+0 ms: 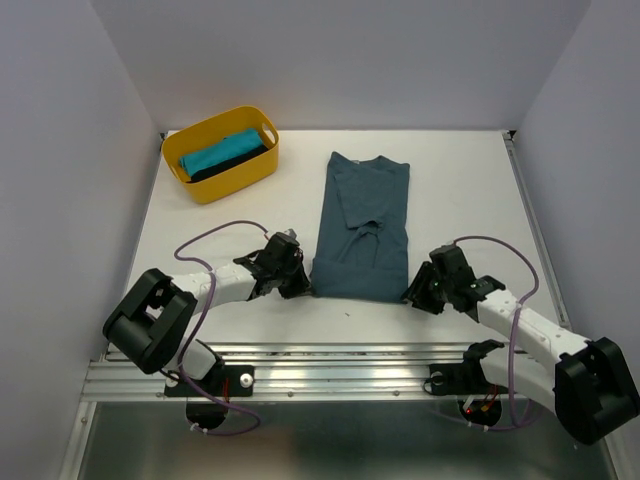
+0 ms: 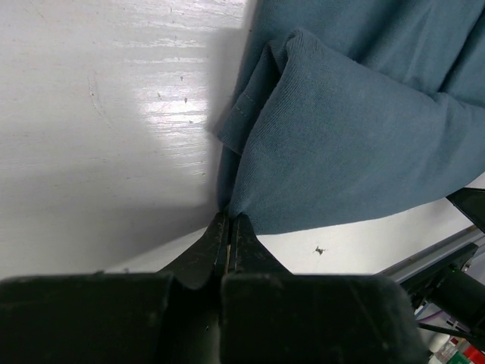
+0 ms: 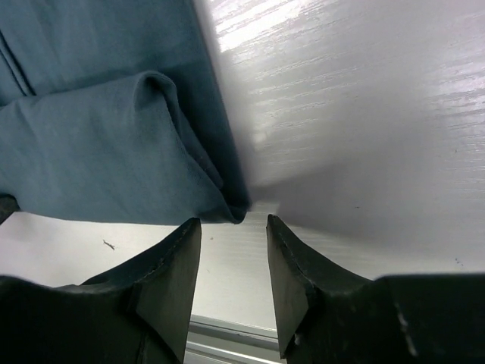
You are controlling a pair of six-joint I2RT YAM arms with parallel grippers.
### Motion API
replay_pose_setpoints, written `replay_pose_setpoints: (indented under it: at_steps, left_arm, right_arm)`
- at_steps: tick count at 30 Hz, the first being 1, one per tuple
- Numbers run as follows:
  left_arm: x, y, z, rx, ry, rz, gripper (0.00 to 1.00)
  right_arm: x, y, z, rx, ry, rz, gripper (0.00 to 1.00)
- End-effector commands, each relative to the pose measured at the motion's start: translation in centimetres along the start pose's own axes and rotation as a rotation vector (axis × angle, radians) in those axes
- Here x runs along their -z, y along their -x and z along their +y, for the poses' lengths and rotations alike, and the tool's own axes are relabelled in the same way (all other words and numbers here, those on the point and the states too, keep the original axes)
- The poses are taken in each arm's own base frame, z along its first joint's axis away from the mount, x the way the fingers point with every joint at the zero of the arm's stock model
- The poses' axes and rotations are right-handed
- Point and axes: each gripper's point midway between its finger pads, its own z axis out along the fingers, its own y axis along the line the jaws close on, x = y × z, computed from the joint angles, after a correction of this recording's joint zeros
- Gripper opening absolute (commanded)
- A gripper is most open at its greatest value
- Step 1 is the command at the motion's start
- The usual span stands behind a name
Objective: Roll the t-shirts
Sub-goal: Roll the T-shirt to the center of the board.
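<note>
The slate-blue t-shirt [image 1: 365, 225] lies folded into a long strip on the white table, collar toward the back. My left gripper [image 1: 303, 287] is at its near left corner, shut on the t-shirt [image 2: 348, 136]; in the left wrist view the cloth rises in a fold straight out of the closed tips [image 2: 229, 221]. My right gripper [image 1: 413, 294] is at the near right corner. Its jaws [image 3: 233, 221] stand open, and the t-shirt's corner [image 3: 98, 144] lies just ahead of them, ungripped. A turquoise t-shirt [image 1: 213, 157] and a black t-shirt [image 1: 240, 160] lie in the tub.
A yellow oval tub [image 1: 225, 183] with handles stands at the back left of the table. The table's near edge with its metal rail [image 1: 340, 370] runs on the near side of both grippers. Grey walls close in the left, right and back.
</note>
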Motion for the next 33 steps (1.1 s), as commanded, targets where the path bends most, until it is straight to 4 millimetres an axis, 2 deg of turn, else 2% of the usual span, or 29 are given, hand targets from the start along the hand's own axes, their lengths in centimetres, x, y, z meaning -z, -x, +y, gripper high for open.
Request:
replay_pose_setpoints:
  at_steps: [1, 6, 13, 15, 19, 20, 24, 27, 33]
  left_arm:
    - [0.3, 0.2, -0.6, -0.025, -0.005, 0.001, 0.0]
    - [0.3, 0.2, -0.7, -0.024, -0.007, 0.0, 0.0]
    - [0.3, 0.3, -0.8, -0.027, -0.01, -0.003, 0.0]
    - [0.3, 0.4, -0.8, -0.029, -0.009, -0.002, 0.0]
    - [0.3, 0.4, -0.9, -0.032, -0.012, -0.001, 0.0]
    - [0.3, 0.4, -1.0, -0.031, -0.015, -0.001, 0.0]
    - [0.9, -0.2, -0.9, -0.017, -0.005, 0.018, 0.0]
    - [1.3, -0.8, -1.3, 0.001, -0.005, 0.026, 0.0]
    - [2.5, -3.6, -1.9, 0.012, 0.005, 0.063, 0.0]
  right_arm:
    - [-0.5, 0.2, 0.7, 0.006, 0.031, -0.014, 0.45]
    - [-1.4, 0.1, 0.5, -0.008, 0.034, -0.018, 0.42]
    - [-1.9, 0.7, 0.2, -0.017, 0.017, -0.046, 0.32]
    - [-2.0, 0.5, 0.3, -0.02, 0.025, -0.04, 0.24]
    - [-1.6, 0.5, 0.3, -0.03, 0.029, -0.045, 0.02]
    - [-1.5, 0.5, 0.2, -0.031, 0.026, -0.05, 0.01]
    - [-0.2, 0.5, -0.5, -0.038, -0.002, -0.063, 0.01]
    - [0.1, -0.9, -1.0, -0.04, 0.002, -0.02, 0.01]
    - [1.3, -1.9, -1.3, -0.057, -0.015, 0.018, 0.01]
